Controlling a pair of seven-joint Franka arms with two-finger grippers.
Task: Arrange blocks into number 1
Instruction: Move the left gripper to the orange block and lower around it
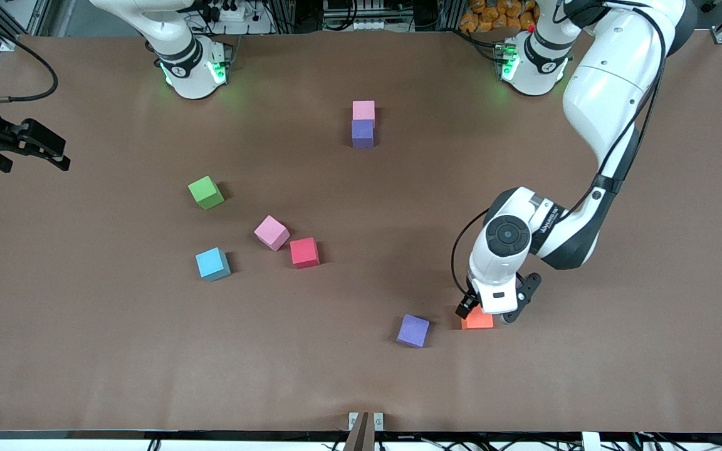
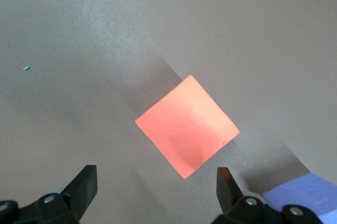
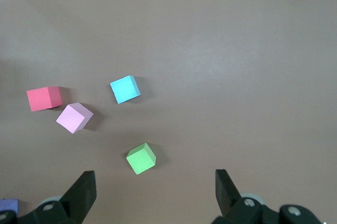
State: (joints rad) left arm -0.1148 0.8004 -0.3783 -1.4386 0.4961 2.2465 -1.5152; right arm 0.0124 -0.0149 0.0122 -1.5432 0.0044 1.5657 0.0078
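My left gripper [image 1: 488,313] hangs low over the orange block [image 1: 477,320], open, with its fingers apart from it. In the left wrist view the orange block [image 2: 187,125] lies just ahead of the open left gripper [image 2: 157,187], turned diagonal to the fingers. A purple block [image 1: 413,330] sits beside the orange one. A pink block [image 1: 363,109] touches a second purple block [image 1: 362,133] near the bases. Green [image 1: 205,192], pink [image 1: 271,232], red [image 1: 304,252] and light blue [image 1: 212,264] blocks lie scattered toward the right arm's end. My right gripper [image 1: 29,147] waits there, open and empty.
The right wrist view looks down past the open right gripper [image 3: 155,190] on the green [image 3: 141,158], light blue [image 3: 125,89], pink [image 3: 74,118] and red [image 3: 44,98] blocks. The brown table [image 1: 649,351] holds the orange block and a purple one at the left arm's end.
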